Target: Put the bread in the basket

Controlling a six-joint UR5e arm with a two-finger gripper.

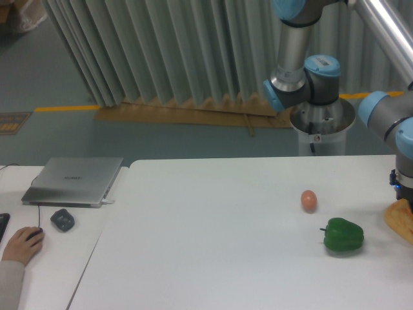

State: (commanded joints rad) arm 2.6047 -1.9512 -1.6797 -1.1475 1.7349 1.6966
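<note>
A flattish golden-orange piece of bread with a tan crust (pixel 400 220) lies at the right edge of the white worktop (pixel 213 245), cut off by the frame so that only its left part shows. No basket is in view. The robot's dark two-finger gripper (pixel 401 187) hangs just above the bread at the same edge; its fingers run out of the picture, and whether they are spread or pressed together cannot be told. The grey-and-blue arm (pixel 303 71) rises behind the worktop's far edge, and its wrist comes down at the right edge with the tool pointing at the worktop. The bread looks light, fairly stiff at the crust, rough rather than slippery, and liable to crumble under a hard pinch; a gentle grip across its narrow width seems best. Towards the near right corner sits a glossy green bell pepper (pixel 343 236), and a small brown egg (pixel 309 200) lies farther in.
</note>
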